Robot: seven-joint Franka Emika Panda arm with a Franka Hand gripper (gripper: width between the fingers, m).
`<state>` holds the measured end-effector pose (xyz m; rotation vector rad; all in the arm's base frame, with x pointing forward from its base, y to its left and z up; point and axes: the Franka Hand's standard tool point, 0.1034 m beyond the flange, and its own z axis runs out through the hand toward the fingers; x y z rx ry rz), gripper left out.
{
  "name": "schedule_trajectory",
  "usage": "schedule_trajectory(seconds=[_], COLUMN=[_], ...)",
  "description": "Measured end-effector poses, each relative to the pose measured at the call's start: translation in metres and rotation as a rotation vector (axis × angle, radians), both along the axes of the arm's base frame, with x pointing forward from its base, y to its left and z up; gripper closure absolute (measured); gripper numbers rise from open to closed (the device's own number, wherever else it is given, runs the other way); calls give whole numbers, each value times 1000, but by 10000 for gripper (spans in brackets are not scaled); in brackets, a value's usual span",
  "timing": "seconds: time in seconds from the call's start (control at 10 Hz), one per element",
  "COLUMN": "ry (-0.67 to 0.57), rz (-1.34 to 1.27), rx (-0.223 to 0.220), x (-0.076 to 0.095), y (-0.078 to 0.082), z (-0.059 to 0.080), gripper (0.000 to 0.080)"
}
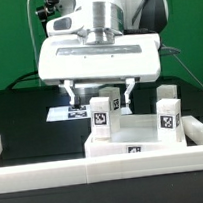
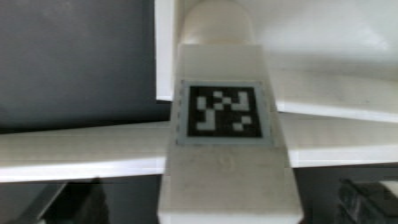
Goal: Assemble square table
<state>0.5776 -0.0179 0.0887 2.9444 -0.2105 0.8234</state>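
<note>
The white square tabletop (image 1: 143,138) lies flat just behind the front rail, with a small tag on its near side. A short white leg (image 1: 101,120) with a black-and-white tag stands upright at its left part. A second tagged leg (image 1: 169,114) stands at its right. My gripper (image 1: 102,92) hangs over the left leg, its fingers spread wide on either side of the leg's top, apart from it. In the wrist view the leg (image 2: 222,120) fills the middle, and the dark fingers (image 2: 71,197) sit far out at both sides of my gripper (image 2: 217,197). The tabletop (image 2: 338,125) shows behind the leg.
A long white rail (image 1: 106,171) runs along the front of the black table (image 1: 20,112), with side rails running back at both ends. The marker board (image 1: 62,113) lies behind the left leg. The arm's cables hang at the back.
</note>
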Motion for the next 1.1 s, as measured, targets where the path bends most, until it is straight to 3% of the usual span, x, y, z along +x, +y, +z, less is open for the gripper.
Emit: schedule_trajectory(seconds=[0.3, 0.4, 0.6, 0.8, 1.1], ry=[17, 108, 244, 366, 464], rz=[-6, -8, -14, -11, -11], rx=[10, 38, 83, 128, 164], x=[0, -5, -4, -6, 1], y=[-3, -2, -7, -1, -1], z=[3, -4, -7, -9, -5], gripper=[150, 150, 150, 150, 150])
